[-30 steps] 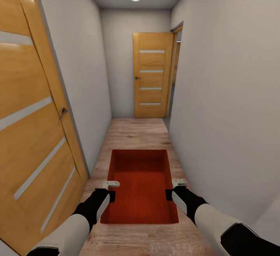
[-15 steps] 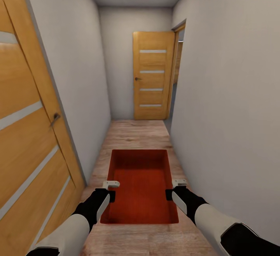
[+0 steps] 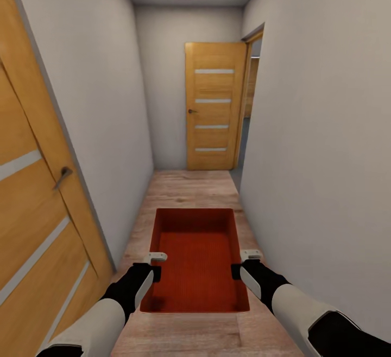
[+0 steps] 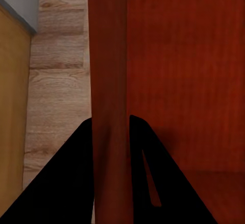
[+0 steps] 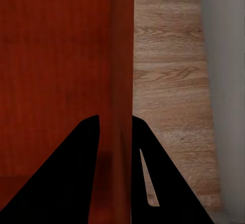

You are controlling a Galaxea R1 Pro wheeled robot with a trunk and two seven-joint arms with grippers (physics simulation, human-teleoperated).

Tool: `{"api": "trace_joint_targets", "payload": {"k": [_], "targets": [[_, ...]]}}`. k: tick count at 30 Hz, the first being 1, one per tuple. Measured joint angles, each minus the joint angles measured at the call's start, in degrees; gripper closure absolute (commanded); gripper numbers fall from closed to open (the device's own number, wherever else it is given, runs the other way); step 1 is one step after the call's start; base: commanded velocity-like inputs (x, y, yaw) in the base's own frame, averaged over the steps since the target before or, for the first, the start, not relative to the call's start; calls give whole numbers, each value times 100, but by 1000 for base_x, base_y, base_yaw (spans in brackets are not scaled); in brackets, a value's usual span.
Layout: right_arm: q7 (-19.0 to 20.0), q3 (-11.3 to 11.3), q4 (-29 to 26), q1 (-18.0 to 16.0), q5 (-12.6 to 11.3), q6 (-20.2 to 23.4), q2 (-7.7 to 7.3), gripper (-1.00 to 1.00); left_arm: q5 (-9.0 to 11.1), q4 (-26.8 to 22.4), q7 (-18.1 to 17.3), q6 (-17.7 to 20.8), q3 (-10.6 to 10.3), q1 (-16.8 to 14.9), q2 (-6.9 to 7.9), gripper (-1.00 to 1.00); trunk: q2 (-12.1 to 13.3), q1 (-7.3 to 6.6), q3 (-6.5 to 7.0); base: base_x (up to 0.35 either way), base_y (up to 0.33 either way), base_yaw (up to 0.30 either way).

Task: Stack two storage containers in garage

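Clamping the left wall of the storage container (image 3: 195, 262), the left gripper (image 3: 153, 265) had one finger inside the bin and one outside (the left wrist view showed the wall (image 4: 108, 81) pinched between the dark fingers (image 4: 71, 183)). The right gripper (image 3: 243, 263) was closed the same way on the opposite wall (image 5: 120, 71). Held level between both arms, the orange-red bin hung open-topped over the light wood floor (image 3: 187, 189) of a narrow white-walled corridor. A honey-wood door (image 3: 213, 106) stood ahead, another door (image 3: 32, 210) close at the robot's left.

One orange-red storage container (image 3: 196, 262), open top up, hangs level above the wood-plank floor (image 3: 184, 186).
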Motion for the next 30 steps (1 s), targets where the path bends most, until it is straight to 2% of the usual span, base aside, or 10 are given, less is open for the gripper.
{"api": "trace_joint_targets", "payload": {"k": [30], "targets": [[3, 12, 30, 1, -12, -64, 8, 100, 1, 24, -5, -57, -8, 0, 5, 100, 0, 0, 0, 322, 0, 0]]}}
